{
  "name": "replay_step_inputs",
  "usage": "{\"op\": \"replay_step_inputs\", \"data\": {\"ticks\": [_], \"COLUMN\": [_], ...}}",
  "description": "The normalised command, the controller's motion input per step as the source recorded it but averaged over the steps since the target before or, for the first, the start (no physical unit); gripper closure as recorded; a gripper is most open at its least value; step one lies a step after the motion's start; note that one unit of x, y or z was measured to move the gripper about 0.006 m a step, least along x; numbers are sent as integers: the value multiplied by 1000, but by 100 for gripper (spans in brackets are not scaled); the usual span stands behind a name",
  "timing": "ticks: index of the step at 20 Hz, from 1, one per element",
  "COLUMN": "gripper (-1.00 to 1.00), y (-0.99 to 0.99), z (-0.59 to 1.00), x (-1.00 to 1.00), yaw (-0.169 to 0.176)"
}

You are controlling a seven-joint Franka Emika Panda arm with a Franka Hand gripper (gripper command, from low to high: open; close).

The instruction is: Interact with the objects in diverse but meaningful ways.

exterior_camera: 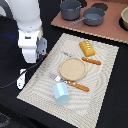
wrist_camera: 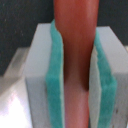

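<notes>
We have the hand (wrist_camera: pixel 75 75) clamped on a reddish-orange stick-like piece (wrist_camera: pixel 75 45), one pick in progress, while the ridged orange-yellow block (exterior_camera: pixel 87 48), light blue cup (exterior_camera: pixel 61 93) and white bone piece (exterior_camera: pixel 21 80) sit untouched apart from the hand.

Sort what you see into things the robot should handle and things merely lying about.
Job: ridged orange-yellow block, blue cup, white bone piece, reddish stick clamped in the gripper.
Lying about: grey pots, orange-handled cutlery, plate, placemat.
</notes>
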Motion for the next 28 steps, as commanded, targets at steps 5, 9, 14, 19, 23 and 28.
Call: {"op": "replay_step_inputs", "data": {"ticks": [5,9,14,19,23,28], "gripper": [100,100,100,100,100,100], "y": [-341,-394,-439,-544,-451,-490], "z": [300,2,103,265,610,551], "x": [267,155,286,374,563,577], "yaw": [-125,-152,-147,-103,-61,-72]}}
